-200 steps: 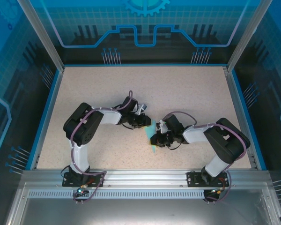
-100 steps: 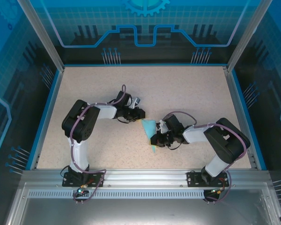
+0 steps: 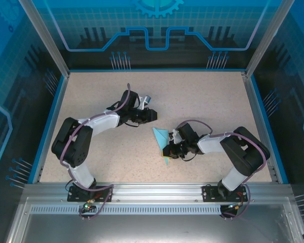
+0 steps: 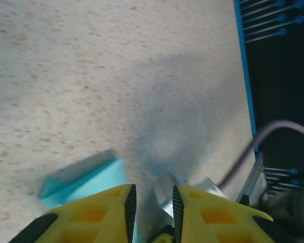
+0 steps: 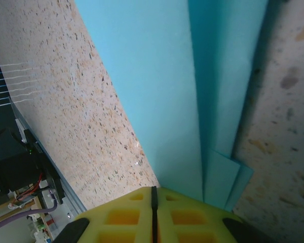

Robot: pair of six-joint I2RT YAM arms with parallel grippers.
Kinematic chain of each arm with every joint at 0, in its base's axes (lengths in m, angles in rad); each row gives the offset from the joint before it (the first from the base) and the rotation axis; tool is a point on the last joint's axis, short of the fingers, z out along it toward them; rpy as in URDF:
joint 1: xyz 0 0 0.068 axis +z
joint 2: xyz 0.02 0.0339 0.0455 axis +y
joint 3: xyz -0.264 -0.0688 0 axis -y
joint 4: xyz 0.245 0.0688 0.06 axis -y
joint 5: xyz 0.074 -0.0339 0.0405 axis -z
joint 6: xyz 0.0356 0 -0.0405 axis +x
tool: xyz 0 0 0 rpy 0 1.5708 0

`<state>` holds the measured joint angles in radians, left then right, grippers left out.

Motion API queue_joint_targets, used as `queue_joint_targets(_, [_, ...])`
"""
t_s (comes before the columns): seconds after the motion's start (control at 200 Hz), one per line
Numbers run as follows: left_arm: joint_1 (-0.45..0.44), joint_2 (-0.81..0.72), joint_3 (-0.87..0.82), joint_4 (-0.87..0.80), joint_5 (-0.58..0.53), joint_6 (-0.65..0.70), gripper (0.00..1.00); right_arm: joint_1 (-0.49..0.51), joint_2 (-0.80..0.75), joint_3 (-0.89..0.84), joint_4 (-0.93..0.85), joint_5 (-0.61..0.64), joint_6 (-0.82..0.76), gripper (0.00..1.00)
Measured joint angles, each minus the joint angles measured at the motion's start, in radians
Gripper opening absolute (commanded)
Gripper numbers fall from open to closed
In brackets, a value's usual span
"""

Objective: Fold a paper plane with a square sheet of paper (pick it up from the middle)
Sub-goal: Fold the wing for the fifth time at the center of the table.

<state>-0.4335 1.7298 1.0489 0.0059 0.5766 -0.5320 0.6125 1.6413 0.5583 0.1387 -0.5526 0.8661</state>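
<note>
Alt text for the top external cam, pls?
Folded light-blue paper lies mid-way across the speckled table, with the right gripper shut at its near end. The left gripper sits to the paper's upper left, apart from it, slightly open and empty.

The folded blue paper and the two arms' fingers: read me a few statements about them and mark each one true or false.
1. The folded paper lies on the table. True.
2. The left fingers grip the paper. False: they stand slightly apart with nothing between them, away from the paper.
3. The right fingers are shut, down at the paper. True.
4. The paper is a flat, unfolded square. False: it is folded into overlapping layers with a pointed end.
</note>
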Motion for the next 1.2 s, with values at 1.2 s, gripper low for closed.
queue_joint_targets(1.2, [-0.117,0.159,-0.150,0.162,-0.001,-0.146,0.11,-0.006,0.024,0.013,-0.003,-0.029,0.008,0.09])
